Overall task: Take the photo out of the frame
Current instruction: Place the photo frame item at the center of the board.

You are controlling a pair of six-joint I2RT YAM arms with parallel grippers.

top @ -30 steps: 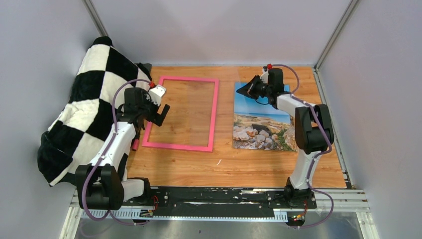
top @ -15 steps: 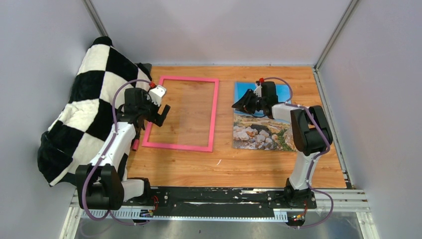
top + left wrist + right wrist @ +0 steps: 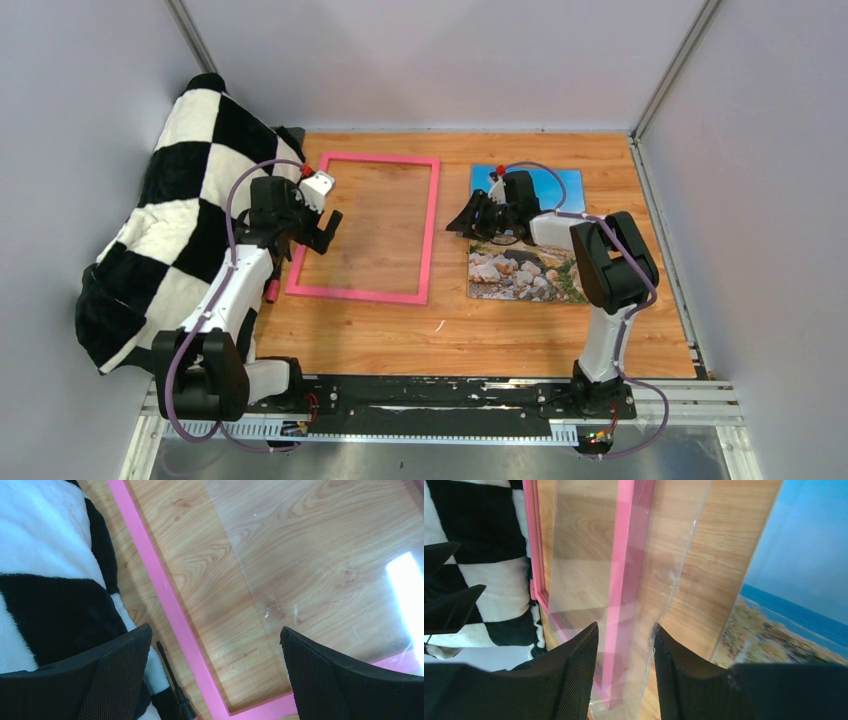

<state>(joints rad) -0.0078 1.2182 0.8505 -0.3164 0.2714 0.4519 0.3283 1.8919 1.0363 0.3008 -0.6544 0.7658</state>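
The photo (image 3: pixel 525 270) of sea and rocks lies flat on the table, right of the frame; it also shows in the right wrist view (image 3: pixel 794 580). The pink frame (image 3: pixel 432 225) lies flat with no photo in it. A clear sheet (image 3: pixel 584 555) rests across the frame's right border, shifted right; it also shows in the left wrist view (image 3: pixel 325 555). My right gripper (image 3: pixel 462 222) hangs low between frame and photo, jaws a narrow gap apart (image 3: pixel 624 630), the sheet's near edge between them. My left gripper (image 3: pixel 325 228) is open and empty (image 3: pixel 215 635) over the frame's left border (image 3: pixel 165 595).
A black and white checked blanket (image 3: pixel 190 200) is heaped along the left wall. A thin screwdriver (image 3: pixel 172 680) lies between the blanket and the frame. Grey walls close in the table on three sides.
My right gripper has swung from the photo's far end leftward and nearer, down to the photo's left edge. The left arm, frame and photo have not moved.
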